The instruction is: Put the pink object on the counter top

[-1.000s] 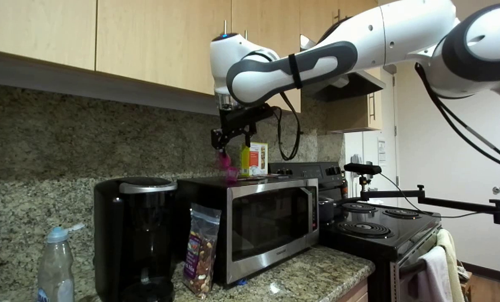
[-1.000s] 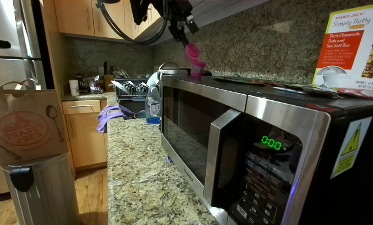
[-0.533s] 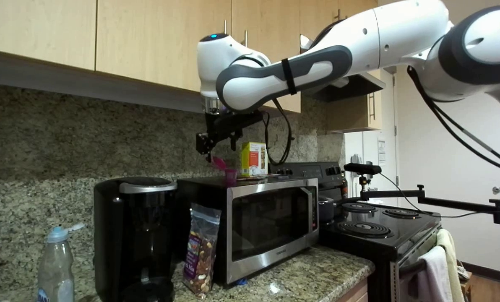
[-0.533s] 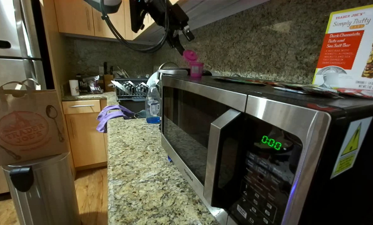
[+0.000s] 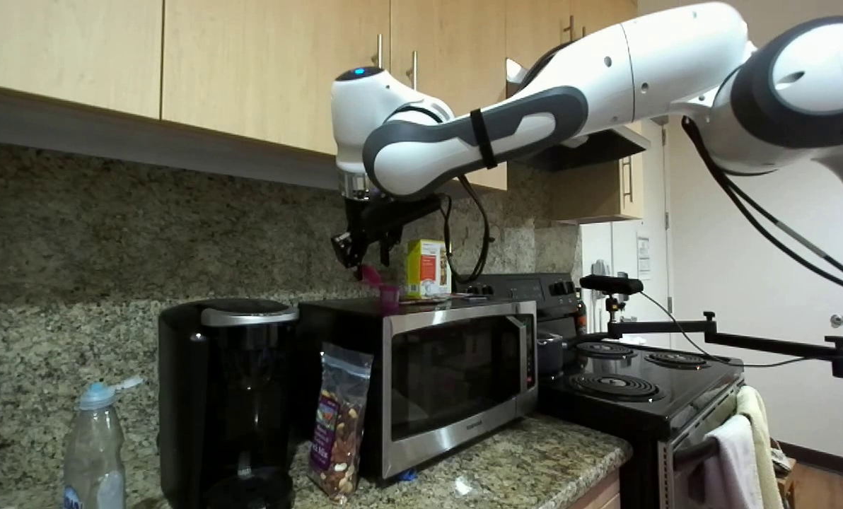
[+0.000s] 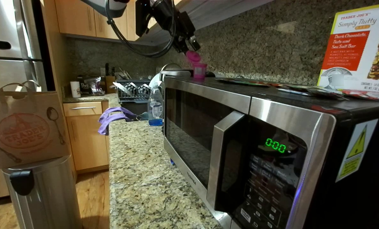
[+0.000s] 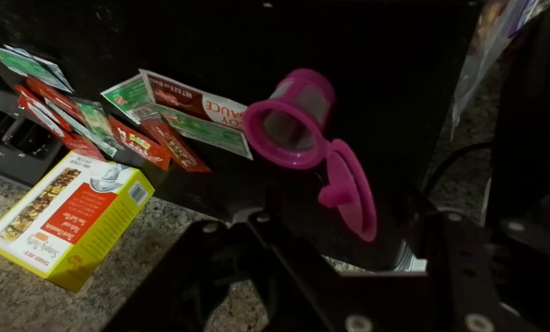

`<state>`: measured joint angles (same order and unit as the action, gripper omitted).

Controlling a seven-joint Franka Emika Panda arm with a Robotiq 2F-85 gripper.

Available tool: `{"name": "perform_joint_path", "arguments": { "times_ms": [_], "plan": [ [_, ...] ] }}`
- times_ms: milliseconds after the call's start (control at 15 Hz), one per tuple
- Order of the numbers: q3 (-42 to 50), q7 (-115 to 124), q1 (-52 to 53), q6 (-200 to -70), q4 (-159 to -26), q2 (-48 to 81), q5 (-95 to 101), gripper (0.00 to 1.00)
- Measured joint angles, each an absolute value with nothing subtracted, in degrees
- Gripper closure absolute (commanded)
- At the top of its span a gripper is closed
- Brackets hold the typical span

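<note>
A speckled kitchen counter (image 6: 141,168) bears the microwave (image 6: 192,125), pink cup (image 6: 199,70) atop.

Room above counter top (image 6: 141,178), microwave (image 6: 256,127) alongside

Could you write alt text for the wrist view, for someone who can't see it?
A pink cup with its lid flipped open stands on the black microwave top. The open hand, at the bottom of the picture, appears to straddle the lid. Condiment packets and a yellow-and-white snack box are at left.
</note>
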<state>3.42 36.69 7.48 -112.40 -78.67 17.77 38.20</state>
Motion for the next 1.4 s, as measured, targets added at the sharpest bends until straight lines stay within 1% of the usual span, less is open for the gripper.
{"name": "perform_joint_path", "arguments": {
  "times_ms": [267,400,533,1000,1400],
  "plan": [
    [3.57,35.96,7.48,-112.81,-78.67,17.93,38.20,0.92],
    [3.64,35.87,7.47,-112.96,-78.67,17.95,38.20,0.93],
    [3.76,35.84,7.47,-113.14,-78.66,17.95,38.20,0.90],
    [3.41,35.48,7.64,-113.69,-79.57,16.51,37.71,0.90],
    [-0.41,28.35,7.75,-120.02,-92.64,3.89,30.65,0.90]
  ]
}}
